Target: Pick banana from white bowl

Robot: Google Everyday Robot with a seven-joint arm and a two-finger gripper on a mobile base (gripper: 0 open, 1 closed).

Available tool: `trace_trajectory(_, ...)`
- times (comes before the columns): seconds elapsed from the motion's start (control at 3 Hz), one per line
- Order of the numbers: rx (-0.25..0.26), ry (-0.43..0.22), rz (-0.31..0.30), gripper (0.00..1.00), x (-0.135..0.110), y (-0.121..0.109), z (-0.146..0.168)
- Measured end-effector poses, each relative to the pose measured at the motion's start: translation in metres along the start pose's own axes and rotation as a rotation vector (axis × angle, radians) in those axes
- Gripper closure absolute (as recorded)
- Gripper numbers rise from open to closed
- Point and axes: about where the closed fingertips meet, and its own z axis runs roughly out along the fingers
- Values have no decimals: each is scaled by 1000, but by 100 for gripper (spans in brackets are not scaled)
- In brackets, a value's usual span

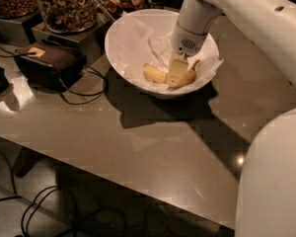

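Curved yellow banana (155,74) is lying in the deep white paper-lined bowl (111,43). The pale gripper (177,78) is reaching down over its middle; its grip cannot be told.

The large round white bowl (110,46), lined with crumpled paper, stands toward the back of the flat grey bench (138,147), and the curved yellow banana (154,74) lies in its bottom. The robot's two-finger claw (177,75) reaches down into the bowl from behind, at the banana's middle. Left of the bowl sits a dark box (52,60), with glass jars of nuts (69,4) behind it.
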Motion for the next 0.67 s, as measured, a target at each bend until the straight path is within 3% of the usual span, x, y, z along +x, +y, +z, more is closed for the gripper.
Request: trace_trajectory(0.67, -11, 3, -2, 47, -1, 1, 4)
